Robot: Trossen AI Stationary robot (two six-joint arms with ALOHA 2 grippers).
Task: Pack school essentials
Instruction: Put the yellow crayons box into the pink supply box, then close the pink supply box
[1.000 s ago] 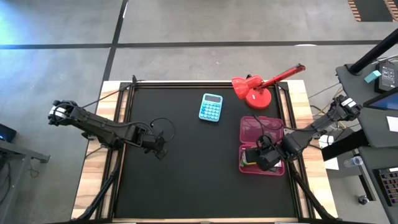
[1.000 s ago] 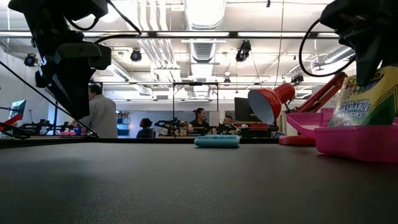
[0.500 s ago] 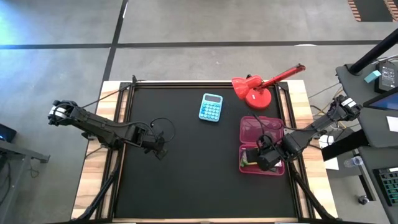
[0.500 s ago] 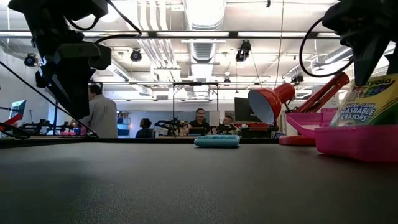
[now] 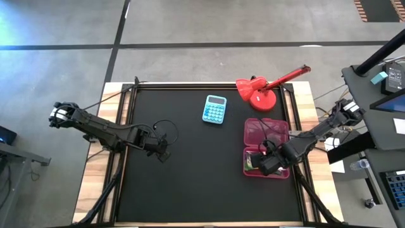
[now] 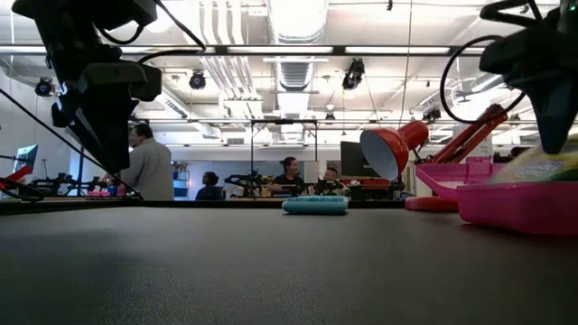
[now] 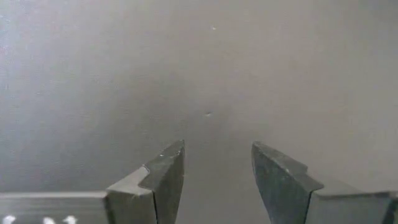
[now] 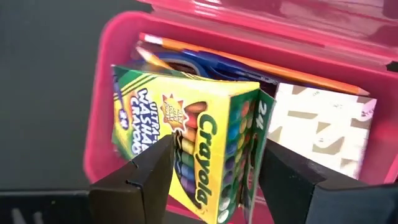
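My right gripper [image 8: 214,174] hangs open over the near half of the open pink pencil case [image 5: 266,130], pointing down. Its fingers stand on either side of a yellow-green crayon box [image 8: 186,137], which lies tilted in the case on top of other things. Under the box show an orange pencil [image 8: 249,62], blue scissors [image 8: 186,62] and a white patterned pad [image 8: 317,130]. In the low view the box [image 6: 542,169] barely rises over the case wall [image 6: 515,203]. My left gripper [image 5: 164,155] waits open above the bare mat at the left.
A light-blue calculator [image 5: 215,109] lies on the mat at the far middle. A red desk lamp [image 5: 256,92] stands just beyond the case's open lid. Black mat lies bare between the two arms and toward the near edge.
The crayon box stood upright in the case under my right gripper; it has tipped over and sunk down into the case. My right gripper has let it go and has tipped to point more steeply down.
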